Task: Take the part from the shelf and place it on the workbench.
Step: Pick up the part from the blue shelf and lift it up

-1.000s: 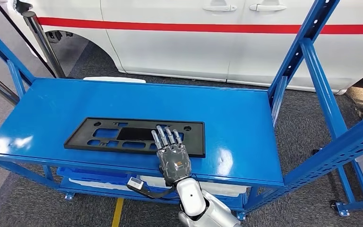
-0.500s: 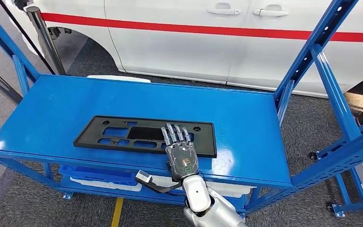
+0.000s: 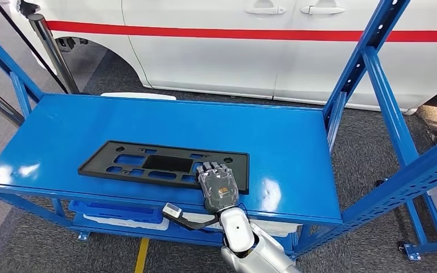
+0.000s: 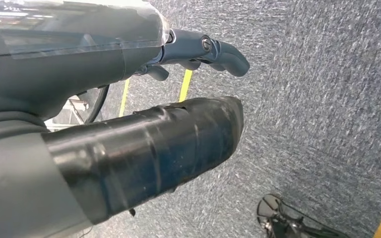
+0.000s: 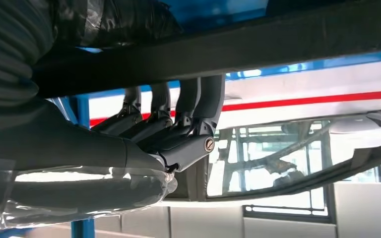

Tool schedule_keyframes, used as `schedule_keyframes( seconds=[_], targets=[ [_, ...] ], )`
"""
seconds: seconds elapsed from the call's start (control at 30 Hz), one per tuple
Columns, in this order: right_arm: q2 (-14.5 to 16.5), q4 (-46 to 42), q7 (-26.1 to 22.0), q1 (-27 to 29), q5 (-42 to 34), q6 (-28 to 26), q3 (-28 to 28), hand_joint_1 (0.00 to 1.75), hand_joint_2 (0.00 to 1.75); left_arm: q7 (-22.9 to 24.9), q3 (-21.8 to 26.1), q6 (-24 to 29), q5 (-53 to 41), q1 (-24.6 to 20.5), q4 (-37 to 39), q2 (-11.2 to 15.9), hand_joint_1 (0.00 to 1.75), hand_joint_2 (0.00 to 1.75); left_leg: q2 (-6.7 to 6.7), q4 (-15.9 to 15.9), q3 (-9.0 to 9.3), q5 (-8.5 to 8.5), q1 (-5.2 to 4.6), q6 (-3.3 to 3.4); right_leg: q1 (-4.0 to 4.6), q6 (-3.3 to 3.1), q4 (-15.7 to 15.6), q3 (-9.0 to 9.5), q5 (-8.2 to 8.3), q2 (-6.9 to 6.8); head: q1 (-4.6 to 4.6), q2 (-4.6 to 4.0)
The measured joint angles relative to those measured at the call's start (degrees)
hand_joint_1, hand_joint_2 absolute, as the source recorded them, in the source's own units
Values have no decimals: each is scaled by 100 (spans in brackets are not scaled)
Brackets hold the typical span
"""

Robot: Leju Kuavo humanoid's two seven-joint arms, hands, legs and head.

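- right hand [image 3: 218, 185]: grey plated back with a small orange and green mark; dark ribbed fingers
- silver rounded forearm [image 3: 244, 242]; black cable with a white connector
- left hand [image 4: 129, 99]: thick glossy dark thumb; grey cover; round screw

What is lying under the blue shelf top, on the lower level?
Below the blue shelf top, near its front edge, a blue tray and a white tray show. The top covers everything further back.
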Motion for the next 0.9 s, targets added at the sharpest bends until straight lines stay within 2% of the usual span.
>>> schedule_keyframes(
  seconds=[0.07,0.1,0.13,0.23,0.3,0.33,0.4,0.43,0.47,0.5,0.53,0.6,0.63,0.67,0.77,0.8,0.83,0.9],
  targets=[
    [0,-14,-2,-3,-5,1,0,175,175,-2,0,-1,1,-6,0,3,0,0,-1,-768,367,400,0,15,2,16,0,32,-15,6,1,0],
    [0,-22,-3,-8,-9,1,0,175,175,-3,-1,-2,2,-11,0,4,0,0,-4,-1129,537,520,-11,34,10,33,5,35,-21,11,2,0],
    [0,-30,-4,-15,-17,1,0,175,175,-7,-2,-4,4,-15,0,4,0,0,-8,-1345,635,567,-22,60,19,58,7,29,-20,16,3,0],
    [0,-33,-30,-30,-43,0,0,175,175,-47,-13,-30,15,-17,0,3,0,0,-13,-1448,659,570,-34,161,33,136,8,1,-10,23,2,1],
    [-1,-32,-62,-38,-71,-1,0,175,175,-89,-26,-68,31,-15,0,2,0,0,2,-1487,674,601,-9,238,36,189,177,-67,-145,19,4,1],
    [-3,-31,-78,-43,-86,-1,0,175,175,-110,-33,-87,37,-14,0,1,0,0,10,-1504,678,614,5,274,36,211,411,-169,-296,17,5,0],
    [-13,-22,-101,-44,-109,-1,0,175,175,-156,-44,-112,49,-14,0,1,0,0,15,-1499,666,615,-7,309,23,233,1161,-513,-658,14,7,0],
    [-22,-16,-107,-42,-111,-1,0,175,175,-172,-49,-116,53,-13,0,1,0,0,15,-1494,663,614,-12,313,18,234,1465,-657,-754,13,6,0],
    [-30,-11,-110,-40,-113,-1,0,175,175,-182,-52,-118,56,-13,0,1,0,0,13,-1489,662,611,-15,314,15,230,1611,-728,-749,13,6,0],
    [-35,-8,-113,-41,-114,-1,0,175,175,-186,-55,-120,56,-14,0,1,0,0,9,-1482,665,607,-16,314,14,220,1512,-681,-628,13,7,0],
    [-37,-8,-115,-43,-114,-1,0,175,175,-188,-58,-120,57,-16,0,-1,0,0,4,-1472,670,601,-16,309,14,201,1214,-539,-431,13,6,0],
    [-37,-9,-122,-53,-114,-3,0,175,175,-202,-61,-125,58,-19,0,-5,0,87,-7,-1434,664,577,-27,277,28,154,450,-186,-109,13,6,0],
    [-36,-10,-134,-58,-114,-4,0,175,175,-221,-61,-133,62,-18,0,-7,0,131,-10,-1416,652,569,-37,252,35,137,201,-76,-41,16,5,0],
    [-36,-10,-149,-62,-115,-9,0,175,175,-250,-61,-148,71,-16,0,-7,0,175,-12,-1403,638,564,-43,225,46,124,83,-31,-36,19,4,0],
    [-34,-12,-186,-64,-120,-30,0,175,175,-349,-61,-198,96,-13,-1,-8,0,175,-15,-1379,624,534,-28,145,39,68,25,-6,-14,17,4,0],
    [-33,-13,-192,-65,-120,-35,0,175,175,-368,-62,-199,96,-14,-1,-10,0,175,-15,-1277,587,448,-22,115,24,41,1,7,2,8,3,0],
    [-33,-13,-199,-64,-120,-38,0,175,175,-382,-62,-187,96,-15,0,-11,0,175,-14,-1070,501,304,-15,87,7,17,-21,17,16,-3,3,0],
    [-34,-7,-207,-57,-118,-41,0,175,175,-382,-64,-133,114,-13,0,-15,0,175,-11,-377,200,-70,-3,35,2,-1,-25,8,25,-15,1,0]
  ],
)
